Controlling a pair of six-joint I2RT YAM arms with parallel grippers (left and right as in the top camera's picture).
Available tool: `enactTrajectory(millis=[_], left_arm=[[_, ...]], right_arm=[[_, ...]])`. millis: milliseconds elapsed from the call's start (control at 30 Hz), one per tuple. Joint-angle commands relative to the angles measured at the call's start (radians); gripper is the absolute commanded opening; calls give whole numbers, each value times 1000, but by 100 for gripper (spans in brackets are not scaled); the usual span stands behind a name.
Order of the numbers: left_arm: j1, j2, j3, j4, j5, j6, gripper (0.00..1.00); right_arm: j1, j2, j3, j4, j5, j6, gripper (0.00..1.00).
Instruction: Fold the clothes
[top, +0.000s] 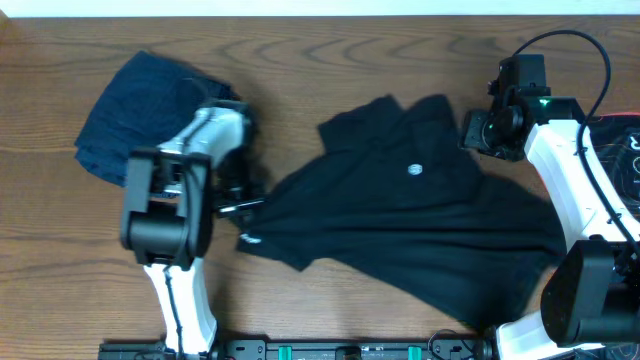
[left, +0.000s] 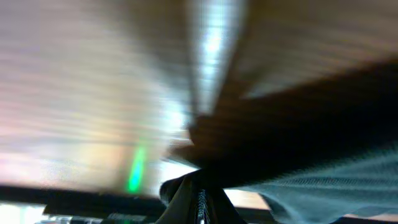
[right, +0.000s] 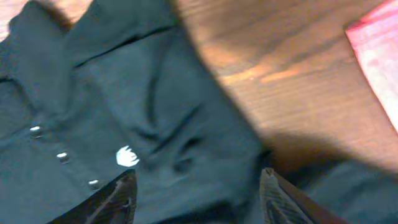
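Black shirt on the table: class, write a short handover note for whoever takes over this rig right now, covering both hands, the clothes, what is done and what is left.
Left hand: shut, apparently pinching the left edge of the black shirt.
Right hand: open, over the shirt near its collar, holding nothing.
Clothes: shirt spread but rumpled mid-table; navy garment bunched on the left; coral-patterned piece at the right edge.
Done: no fold visible.
Left: fold everything.
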Motion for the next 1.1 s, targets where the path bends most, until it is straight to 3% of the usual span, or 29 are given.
enactTrajectory(millis=[0,200,333,533,600,767,967,1000,1067], left_arm=[[92,-16,-47,-17,-71,-4,6],[169,-135,-145,10,-70,11,6],[167,-266,-195,21,-69,15,7],[163,-472,-194,20,-32,29,42],[163,-535,-194,20,-32,30,54],[163,-659,-194,21,-32,29,61],[163,-710,-194,21,-32,29,64],[163,-710,-194,21,-32,29,64],[163,-710,-194,21,-32,29,64]], right_arm=[[-7,-4,3,25,-104,-86,63],[26,-3,3,129,-246,-89,63],[97,11,3,195,-241,-79,63],[224,117,3,247,-146,-39,60],[259,159,3,254,-131,-39,54],[331,236,3,247,-24,-40,48],[384,288,3,234,94,-40,53],[389,297,3,233,103,-40,51],[394,312,3,233,121,-40,37]])
